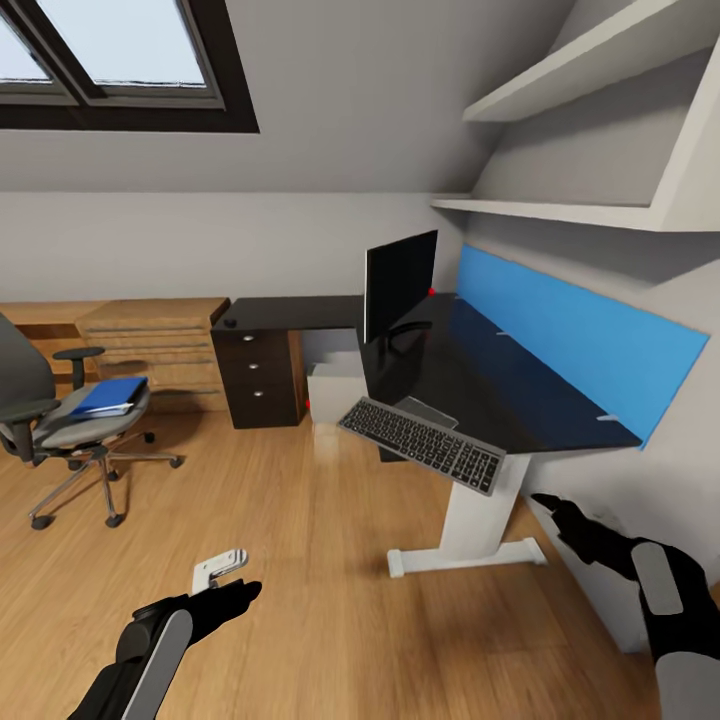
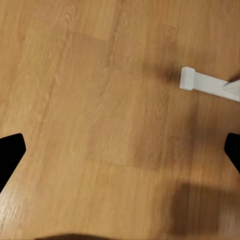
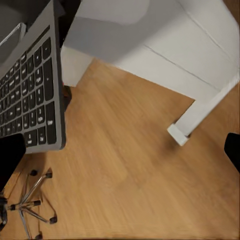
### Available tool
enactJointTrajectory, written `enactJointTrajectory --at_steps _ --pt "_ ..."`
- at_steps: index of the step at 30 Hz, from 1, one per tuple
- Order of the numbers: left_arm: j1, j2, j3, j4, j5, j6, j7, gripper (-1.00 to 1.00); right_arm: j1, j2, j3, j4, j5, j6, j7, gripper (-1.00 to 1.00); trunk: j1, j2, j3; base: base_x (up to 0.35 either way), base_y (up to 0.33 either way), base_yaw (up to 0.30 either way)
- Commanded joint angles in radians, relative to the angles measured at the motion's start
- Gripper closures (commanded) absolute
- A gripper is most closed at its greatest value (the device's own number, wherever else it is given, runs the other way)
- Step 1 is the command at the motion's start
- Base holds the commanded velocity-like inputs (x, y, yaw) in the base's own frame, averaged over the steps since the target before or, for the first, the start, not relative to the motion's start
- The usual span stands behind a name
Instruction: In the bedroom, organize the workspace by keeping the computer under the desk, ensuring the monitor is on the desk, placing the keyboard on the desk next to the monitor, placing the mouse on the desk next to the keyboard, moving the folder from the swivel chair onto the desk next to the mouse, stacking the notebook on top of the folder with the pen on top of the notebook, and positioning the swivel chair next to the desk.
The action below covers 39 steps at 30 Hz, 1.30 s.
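Observation:
The black monitor (image 1: 400,281) stands on the glossy black desk (image 1: 500,385). The keyboard (image 1: 422,443) (image 3: 31,85) hangs tilted over the desk's front edge, with a flat grey notebook (image 1: 430,409) just behind it. A small black mouse (image 1: 231,323) sits on the desk's far left end. The grey-white computer (image 1: 336,386) stands under the desk. At left, the blue folder (image 1: 110,396) lies on the swivel chair (image 1: 62,428). The pen is out of view. Both grippers hover low over the floor, empty: the left gripper (image 1: 238,594) (image 2: 120,150) open, the right gripper (image 1: 552,504) (image 3: 120,150) open below the keyboard.
The desk's white leg and foot (image 1: 470,545) (image 2: 192,79) stand between the arms. A dark three-drawer unit (image 1: 258,378) holds up the desk's left end, with low oak cabinets (image 1: 150,345) beyond. A blue wall panel (image 1: 575,340) and white shelves (image 1: 590,75) line the right wall.

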State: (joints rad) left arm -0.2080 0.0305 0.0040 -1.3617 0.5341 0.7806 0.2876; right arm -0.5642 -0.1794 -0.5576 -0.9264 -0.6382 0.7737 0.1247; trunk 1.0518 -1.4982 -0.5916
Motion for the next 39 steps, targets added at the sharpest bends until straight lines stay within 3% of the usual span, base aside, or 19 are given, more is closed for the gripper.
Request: enactJointTrajectory --at_steps 1,7,13,17,19,24,29,39 --pt "-0.001 0.000 -0.001 -0.001 0.011 0.003 0.008 -1.00 -0.001 -0.009 -0.004 0.018 -0.013 0.006 0.007 -1.00 0.004 -0.008 -0.004 0.000 0.000 0.000" --pt "-0.001 0.000 -0.019 -0.004 0.010 0.003 0.008 -1.00 -0.007 -0.062 -0.005 0.123 -0.098 0.007 0.010 -1.00 0.027 -0.050 -0.023 0.000 0.000 0.000" --pt "-0.002 0.000 -0.031 -0.018 0.010 0.003 0.007 -1.00 -0.009 -0.080 -0.004 0.159 -0.126 0.048 0.048 -1.00 0.050 -0.092 -0.042 0.000 0.000 0.000" --pt "-0.002 0.000 -0.034 -0.025 0.010 0.003 0.006 -1.00 -0.009 -0.085 -0.003 0.164 -0.130 0.119 0.199 -1.00 0.065 -0.120 -0.054 0.000 0.000 0.000" --pt "-0.002 0.000 -0.035 -0.027 0.011 0.003 0.008 -1.00 -0.008 -0.088 0.001 0.164 -0.129 0.179 0.326 -1.00 0.073 -0.134 -0.061 0.000 0.000 0.000" --pt "-0.002 0.000 -0.036 -0.025 0.011 0.003 0.008 -1.00 -0.007 -0.089 0.006 0.146 -0.129 0.206 0.411 -1.00 0.092 -0.169 -0.076 0.000 0.000 0.000" --pt "-0.002 0.000 -0.037 -0.023 0.011 0.003 0.008 -1.00 -0.006 -0.089 0.007 0.130 -0.122 0.211 0.549 -1.00 0.111 -0.204 -0.092 0.000 0.000 0.000" --pt "-0.002 0.000 -0.056 -0.022 0.011 0.003 0.008 -1.00 -0.005 -0.096 0.007 0.126 -0.120 0.211 0.573 -1.00 0.150 -0.274 -0.123 0.000 0.000 0.000"
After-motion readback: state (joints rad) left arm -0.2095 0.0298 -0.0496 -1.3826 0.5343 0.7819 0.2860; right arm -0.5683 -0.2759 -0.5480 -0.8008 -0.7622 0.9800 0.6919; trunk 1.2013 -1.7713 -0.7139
